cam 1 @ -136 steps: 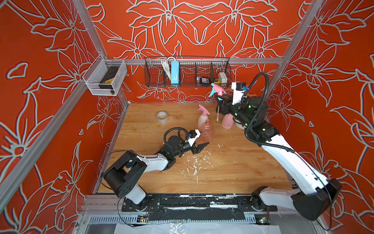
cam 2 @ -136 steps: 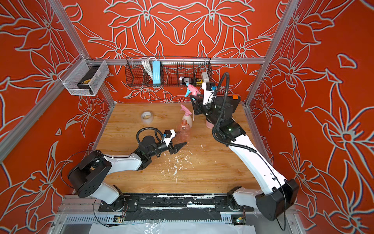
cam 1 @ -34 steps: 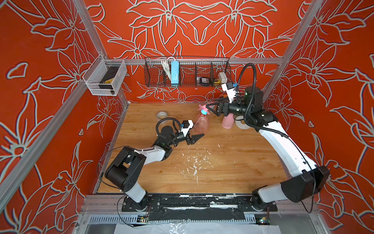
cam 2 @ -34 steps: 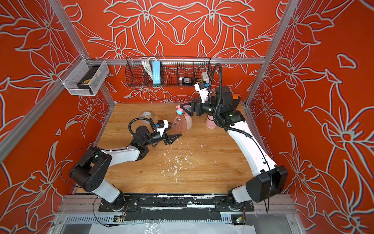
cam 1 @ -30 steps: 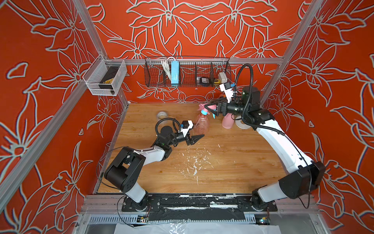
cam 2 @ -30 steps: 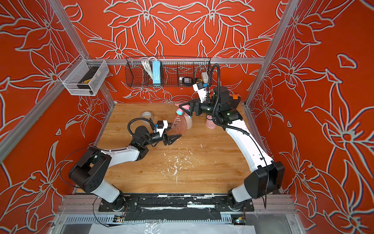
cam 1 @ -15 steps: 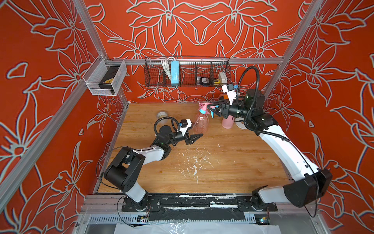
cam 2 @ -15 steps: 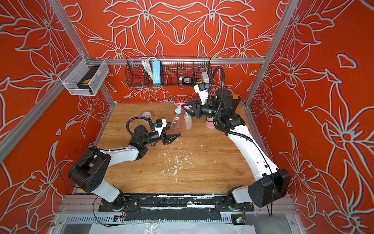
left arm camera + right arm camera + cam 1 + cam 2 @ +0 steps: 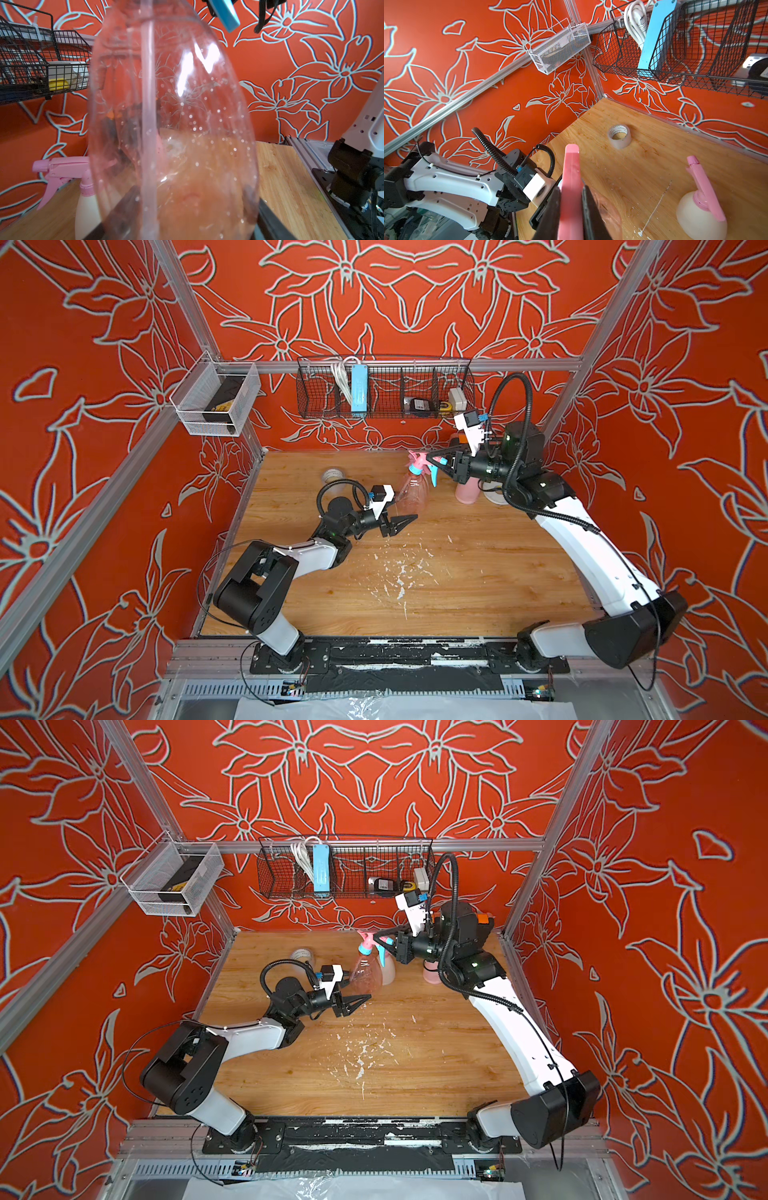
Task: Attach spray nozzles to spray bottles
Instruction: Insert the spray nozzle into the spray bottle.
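Note:
A transparent orange-pink spray bottle (image 9: 412, 494) (image 9: 365, 974) stands tilted at the back middle of the table. My left gripper (image 9: 400, 523) (image 9: 191, 199) is shut on its base. A pink spray nozzle with blue parts (image 9: 417, 462) (image 9: 368, 943) sits in its neck, and the dip tube (image 9: 147, 104) runs down inside. My right gripper (image 9: 436, 458) (image 9: 571, 193) is shut on that nozzle's pink head (image 9: 572, 166). Behind stands a white bottle (image 9: 389, 969) (image 9: 699, 216) with an all-pink nozzle (image 9: 58, 168) on it. A pink bottle (image 9: 467, 491) stands under the right wrist, its top hidden.
A tape roll (image 9: 332, 477) (image 9: 619, 136) lies at the back left, and another (image 9: 494, 497) behind the right arm. A black wire basket (image 9: 384, 389) and a white mesh basket (image 9: 216, 400) hang on the walls. White scraps (image 9: 401, 572) litter the table's middle.
My right gripper was open around the pink and blue nozzle a second ago and has shut on it. The left gripper and bottle have edged slightly left.

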{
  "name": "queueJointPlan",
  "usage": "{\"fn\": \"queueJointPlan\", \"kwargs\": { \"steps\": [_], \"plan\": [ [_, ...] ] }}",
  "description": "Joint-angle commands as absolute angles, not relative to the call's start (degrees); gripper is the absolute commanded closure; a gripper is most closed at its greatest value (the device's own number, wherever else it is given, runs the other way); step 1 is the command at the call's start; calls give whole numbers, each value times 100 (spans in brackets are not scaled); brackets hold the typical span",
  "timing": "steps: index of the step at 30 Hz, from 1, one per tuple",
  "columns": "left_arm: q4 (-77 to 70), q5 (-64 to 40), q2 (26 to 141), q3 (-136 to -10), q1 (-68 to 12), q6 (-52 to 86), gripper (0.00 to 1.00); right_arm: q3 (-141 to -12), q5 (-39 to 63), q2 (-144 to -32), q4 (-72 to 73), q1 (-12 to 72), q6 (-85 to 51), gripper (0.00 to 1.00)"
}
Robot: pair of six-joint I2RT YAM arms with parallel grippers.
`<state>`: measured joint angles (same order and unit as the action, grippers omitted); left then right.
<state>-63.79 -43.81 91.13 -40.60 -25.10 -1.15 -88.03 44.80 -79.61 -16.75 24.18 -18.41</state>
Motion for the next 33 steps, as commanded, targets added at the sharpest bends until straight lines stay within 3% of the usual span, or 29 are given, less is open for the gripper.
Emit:
{"fn": "queueJointPlan", "kwargs": {
  "steps": [1,11,21,33],
  "plan": [
    [-6139,-4221,9129,-4329,-2487,-553,53,-9475,4180,-8130,-2768,2528,-1263,100],
    [-5803,-3949,9150,-4518,-2487,-991,53,-10837,3112,-8752,-4689,2951,-431,100],
    [-5911,-3955,9134,-4490,-2519,-958,53,-11500,2796,-9174,-5254,3245,-133,100],
    [-6738,-3999,9097,-4228,-2487,-584,53,-11178,2426,-9106,-5208,3282,-70,100]
  ]
}}
